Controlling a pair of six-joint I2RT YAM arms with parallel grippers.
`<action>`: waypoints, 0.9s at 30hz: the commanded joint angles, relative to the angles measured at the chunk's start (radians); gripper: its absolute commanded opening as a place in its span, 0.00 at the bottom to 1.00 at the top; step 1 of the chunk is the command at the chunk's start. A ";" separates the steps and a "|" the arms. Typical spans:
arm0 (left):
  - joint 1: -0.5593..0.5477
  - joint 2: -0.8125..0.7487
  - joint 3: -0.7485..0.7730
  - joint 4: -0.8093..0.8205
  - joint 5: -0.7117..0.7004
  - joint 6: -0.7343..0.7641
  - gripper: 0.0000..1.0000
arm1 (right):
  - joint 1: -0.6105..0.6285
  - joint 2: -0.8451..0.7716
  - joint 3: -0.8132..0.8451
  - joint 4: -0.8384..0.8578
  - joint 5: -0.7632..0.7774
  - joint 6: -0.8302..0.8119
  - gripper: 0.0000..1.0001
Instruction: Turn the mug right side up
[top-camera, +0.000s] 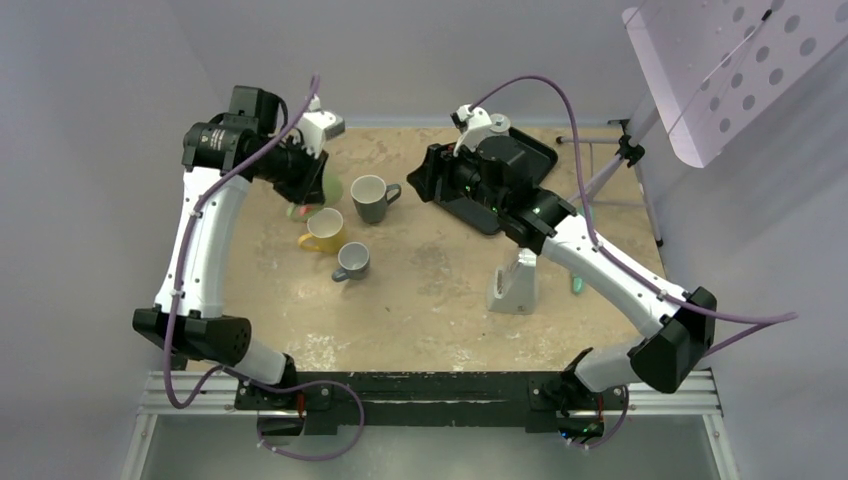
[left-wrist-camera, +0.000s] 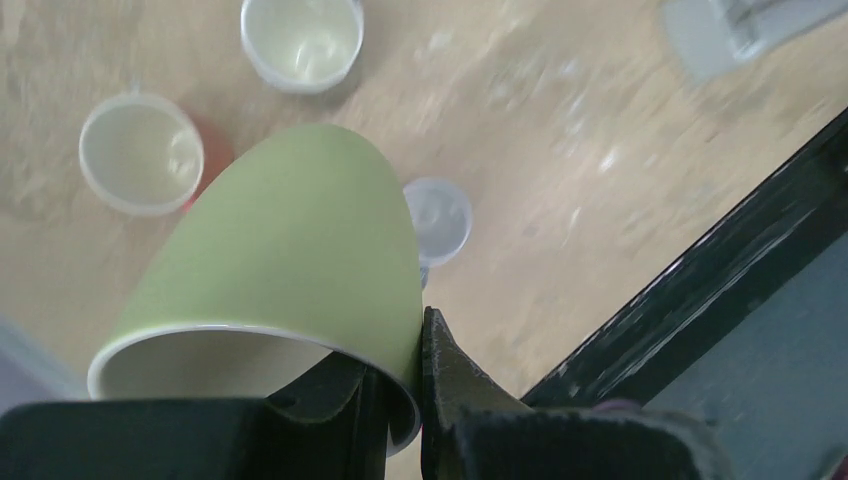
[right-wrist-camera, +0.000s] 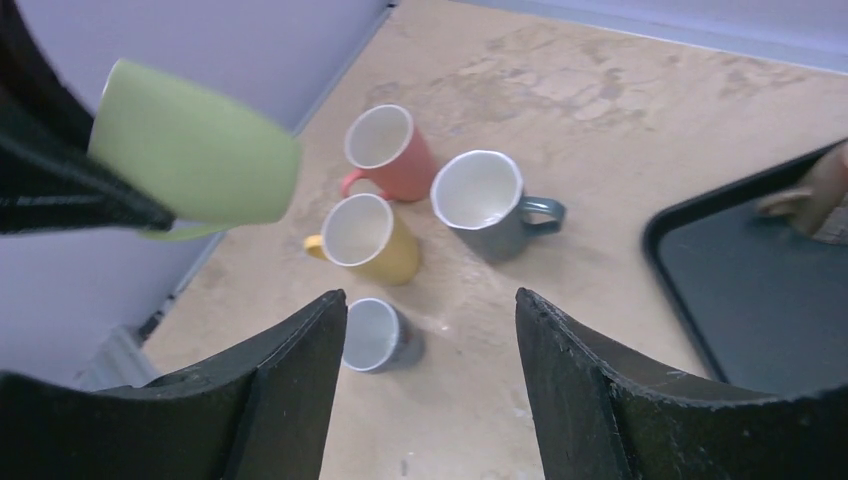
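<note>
Hanging tilted in the left hand (left-wrist-camera: 402, 372), glossy lime-green mug (left-wrist-camera: 290, 240).

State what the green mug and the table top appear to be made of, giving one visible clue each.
The green mug looks like glazed ceramic: smooth, softly shiny green outside, pale inside, thick rounded rim. The table top looks like matte, mottled tan board, possibly wood or cork composite; the pictures leave that open.

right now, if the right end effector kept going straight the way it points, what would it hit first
Probably the left arm or the wall beyond it; depth is unclear, but it would pass well above the small grey mug.
</note>
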 joint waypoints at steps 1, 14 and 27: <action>-0.003 -0.086 -0.176 -0.302 -0.308 0.339 0.00 | -0.003 0.006 0.072 -0.106 0.160 -0.123 0.66; -0.003 -0.181 -0.814 0.182 -0.402 0.325 0.00 | -0.055 0.086 0.158 -0.109 0.350 -0.131 0.65; -0.047 -0.179 -1.062 0.390 -0.370 0.457 0.12 | -0.190 0.121 0.122 -0.051 0.385 -0.078 0.65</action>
